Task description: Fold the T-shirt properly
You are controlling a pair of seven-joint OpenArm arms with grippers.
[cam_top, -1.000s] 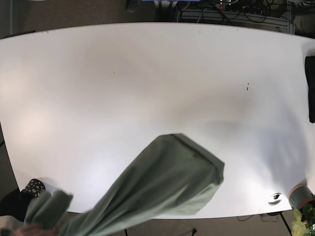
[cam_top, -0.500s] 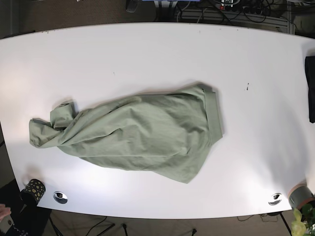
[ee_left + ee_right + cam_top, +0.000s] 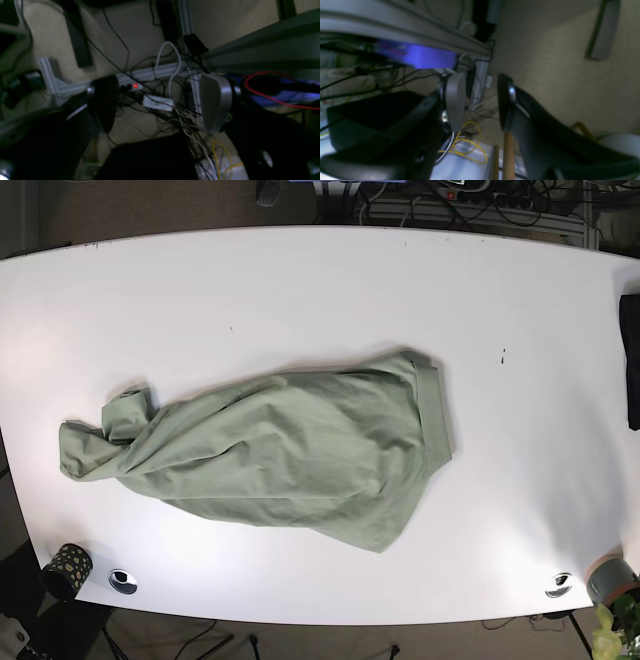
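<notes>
The green T-shirt (image 3: 270, 455) lies in a crumpled heap on the white table (image 3: 320, 290), a little below the table's middle, its hemmed edge toward the table's right side and a bunched, knotted end toward the left edge. No arm reaches over the table in the base view. The left gripper (image 3: 157, 102) points away from the table at a tangle of cables (image 3: 172, 107) and a power strip (image 3: 130, 86) on the beige floor, jaws spread wide with nothing between them. The right gripper (image 3: 480, 100) shows a clear gap between its fingers too, holding nothing, aimed at the floor beside a metal rail (image 3: 402, 30). A yellow cable (image 3: 467, 142) loops just below its fingers.
</notes>
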